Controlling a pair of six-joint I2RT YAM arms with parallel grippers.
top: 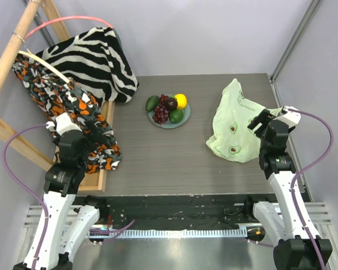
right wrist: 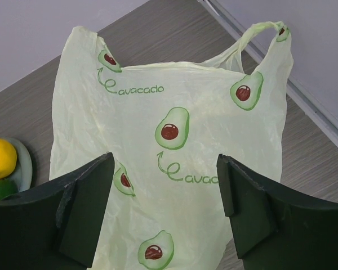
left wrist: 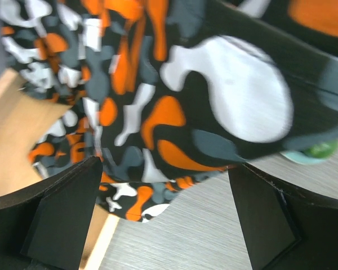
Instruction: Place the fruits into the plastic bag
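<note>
1. Five fruits sit heaped on the grey-blue plate [top: 168, 126]: avocado [top: 152, 103], grape bunch [top: 160, 112], lemon [top: 181, 100], lime [top: 176, 116] and a dark round fruit [top: 170, 103]. None is in the bag yet.
2. The plastic bag [top: 232, 126] lies flat and crumpled on the table to the right of the plate, well apart from it. No open mouth is visible.
3. The right gripper [right wrist: 164, 163] hovers over the side of the bag farthest from the plate, its fingers spread wide with nothing between them.
4. The left gripper [left wrist: 166, 174] hangs well to the left of the plate above an orange-and-black patterned cloth [left wrist: 158, 84], its fingers likewise spread and empty.
5. One likely risk: the film is thin and unweighted, so a pinch may catch both layers and keep the mouth shut, or drag the whole bag further from the plate.
6. Further risks: round fruits could roll off the plate when a neighbour is lifted, the grape bunch may shed, and the left fingers could snag the cloth while heading for the plate.
</note>
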